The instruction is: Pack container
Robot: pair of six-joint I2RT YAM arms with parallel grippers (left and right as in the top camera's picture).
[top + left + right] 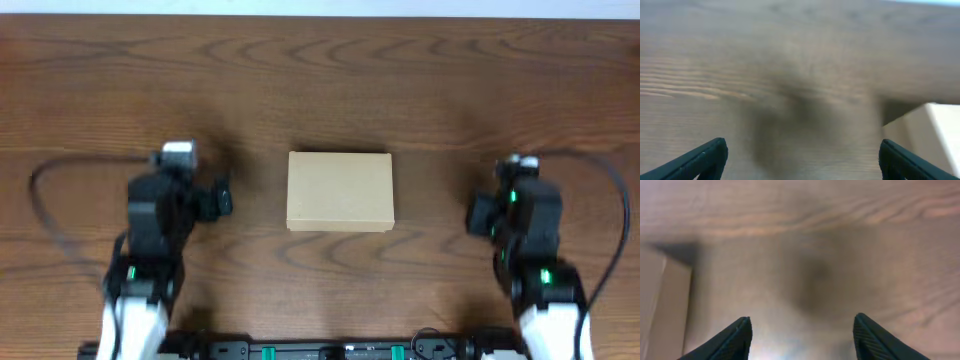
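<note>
Jaws apart on both arms. The left gripper shows its two dark fingertips spread toward the lower corners of its wrist view, with bare wood between them. The right gripper is the same: tips wide, nothing held.

Container: plain tan box at the centre of the overhead frame, lying flat on the table, long side running left to right. The top face reads as one unbroken panel, so the lid looks down; no seam or hinge can be made out. The box sits between the two grippers, apart from both. The left wrist view catches a pale corner of it at the right edge of the frame, and the right wrist view catches an edge at the left of the frame. Both wrist views are soft and show little detail.

No loose items to pack are visible in any view.

Step in hand (judgement): approach stage — the arms flank the box low in the overhead frame, with no contact made. Progress on the packing cannot be judged from outside a shut box.

Next move calls for (judgement): one gripper moving toward frame centre to reach the lid edge while the other steadies the body — light cardboard will likely slide on smooth wood if pushed from one side only. The jaw spread looks enough for a flap edge; whether it spans the full box width is uncertain.
</note>
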